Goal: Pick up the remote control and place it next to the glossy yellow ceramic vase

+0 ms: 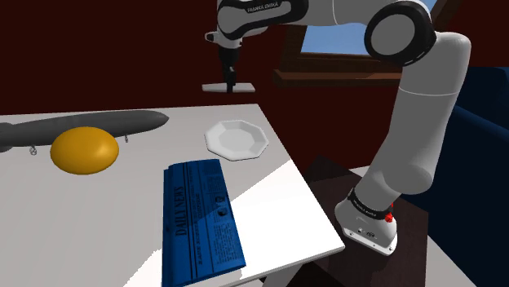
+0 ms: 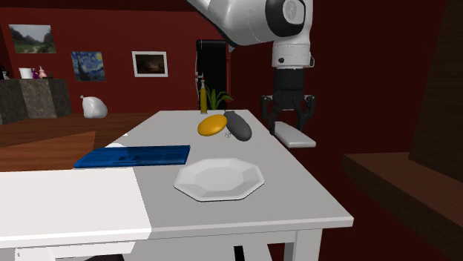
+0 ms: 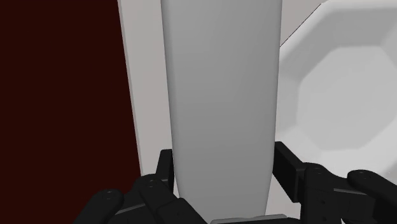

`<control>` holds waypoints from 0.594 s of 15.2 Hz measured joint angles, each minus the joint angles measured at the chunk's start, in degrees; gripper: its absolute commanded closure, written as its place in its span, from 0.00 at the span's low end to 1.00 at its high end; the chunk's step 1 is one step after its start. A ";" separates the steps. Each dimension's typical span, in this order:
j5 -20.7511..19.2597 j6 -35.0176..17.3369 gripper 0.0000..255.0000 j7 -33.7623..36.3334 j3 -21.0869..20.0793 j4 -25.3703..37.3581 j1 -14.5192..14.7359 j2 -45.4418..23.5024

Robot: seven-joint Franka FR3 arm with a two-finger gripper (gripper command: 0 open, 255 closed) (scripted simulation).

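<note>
Over the table's edge beside the plate, the gripper (image 3: 226,164) points down, its two black fingers (image 3: 289,167) set against the long sides of the remote (image 3: 222,76), a plain pale-grey slab. We read this as a clamped hold. In the second exterior view the slab hangs level under the hand and seems to overlap the table's right edge, so we judge it lifted clear of the table (image 2: 297,189), though the gap beneath is hard to make out. Near the gripper and below it lies a white many-sided plate (image 2: 219,179). Farther off, a blue newspaper (image 1: 200,220) lies flat on the top. Well apart from the remote, toward the shoulder view's left, sits the vase (image 1: 84,150), a rounded yellow-orange body. It is touching or just beside a long dark-grey thing (image 1: 90,125) whose kind we cannot tell.

Step in hand: we take the pick as made and the carry as not yet begun. The next move calls for a level pass across the table, high enough to clear plate and newspaper. Then comes a descent onto bare surface just beside the vase without nudging it.
</note>
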State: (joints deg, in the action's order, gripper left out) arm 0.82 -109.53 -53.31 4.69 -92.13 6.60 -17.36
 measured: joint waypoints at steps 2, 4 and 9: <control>-0.04 1.49 1.00 0.07 -0.01 1.11 0.04 0.40; -0.03 3.00 1.00 0.04 0.01 2.78 0.00 0.23; -0.47 4.39 1.00 3.85 -1.28 3.38 2.52 0.98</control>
State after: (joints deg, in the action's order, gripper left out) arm 0.34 -105.14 -49.46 3.41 -88.75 9.12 -16.38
